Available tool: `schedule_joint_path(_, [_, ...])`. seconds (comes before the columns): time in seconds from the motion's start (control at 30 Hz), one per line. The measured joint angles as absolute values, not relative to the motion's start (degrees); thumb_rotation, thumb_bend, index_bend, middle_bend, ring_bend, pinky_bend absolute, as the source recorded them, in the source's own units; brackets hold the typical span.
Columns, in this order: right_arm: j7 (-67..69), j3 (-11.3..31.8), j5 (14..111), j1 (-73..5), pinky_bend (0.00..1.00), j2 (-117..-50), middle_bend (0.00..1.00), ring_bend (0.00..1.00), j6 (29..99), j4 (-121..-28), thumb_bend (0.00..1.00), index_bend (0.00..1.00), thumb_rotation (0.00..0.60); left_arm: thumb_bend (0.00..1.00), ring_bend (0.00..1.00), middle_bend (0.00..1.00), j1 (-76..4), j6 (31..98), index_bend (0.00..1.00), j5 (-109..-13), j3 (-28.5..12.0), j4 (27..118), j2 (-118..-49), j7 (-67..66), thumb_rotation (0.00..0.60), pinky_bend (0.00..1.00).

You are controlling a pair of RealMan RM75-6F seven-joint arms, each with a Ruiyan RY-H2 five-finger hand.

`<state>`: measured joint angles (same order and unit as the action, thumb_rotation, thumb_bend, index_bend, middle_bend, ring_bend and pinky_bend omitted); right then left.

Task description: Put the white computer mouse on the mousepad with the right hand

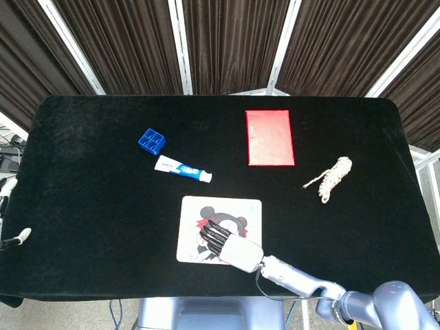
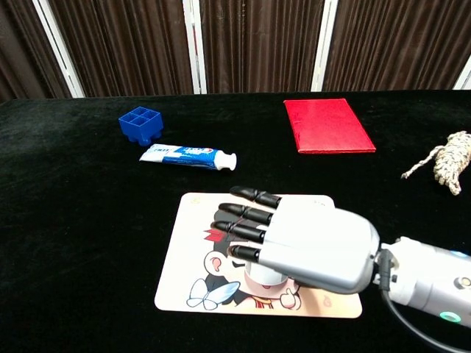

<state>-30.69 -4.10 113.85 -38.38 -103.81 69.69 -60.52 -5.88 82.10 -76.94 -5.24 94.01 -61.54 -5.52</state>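
The mousepad (image 1: 189, 214) with a cartoon print lies near the table's front edge, also in the chest view as the mousepad (image 2: 193, 220). My right hand (image 1: 231, 246) hovers flat over its right half, dark fingers (image 2: 246, 213) stretched out and apart toward the left. Under the palm of that right hand (image 2: 313, 243), a small part of the white computer mouse (image 2: 262, 282) shows, resting on the pad. The rest of the mouse is hidden, and the head view does not show it. My left hand is in neither view.
A blue compartment box (image 1: 151, 141) and a toothpaste tube (image 1: 183, 168) lie behind the pad to the left. A red book (image 1: 269, 137) sits at the back centre, a coiled rope (image 1: 333, 176) to the right. The table's front edge runs just below the pad.
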Motion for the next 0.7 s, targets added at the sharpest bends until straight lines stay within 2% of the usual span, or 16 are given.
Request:
schedule_joint_path(0.2, [-33.66, -3.16, 112.34, -36.8, 0.0, -100.08, 0.07, 0.0, 71.62, -64.08, 0.13, 0.25, 0.6, 0.2, 0.0, 0.0, -5.75, 82.34, 0.0, -77.01, -5.26, 94.05, -61.46, -5.27, 0.6, 0.0])
schedule_joint_path(0.4, [-33.73, -1.72, 108.22, -32.17, 0.0, -94.75, 0.06, 0.0, 77.19, -67.0, 0.12, 0.23, 0.6, 0.2, 0.0, 0.0, -5.77, 82.29, 0.0, -77.53, -4.95, 93.75, -61.8, -5.39, 0.6, 0.0])
schedule_joint_path(0.57, [-26.26, -0.69, 102.11, -26.41, 0.0, -92.32, 0.03, 0.0, 82.41, -67.89, 0.12, 0.22, 0.6, 0.2, 0.0, 0.0, -6.05, 81.95, 0.0, -78.48, -4.53, 92.72, -62.71, -5.33, 0.6, 0.0])
schedule_joint_path(0.7, [-17.2, -0.1, 97.21, -22.13, 0.0, -90.69, 0.0, 0.0, 85.09, -68.45, 0.1, 0.16, 0.6, 0.2, 0.0, 0.0, -6.21, 82.23, 0.0, -80.01, -4.18, 91.66, -63.62, -4.86, 0.6, 0.0])
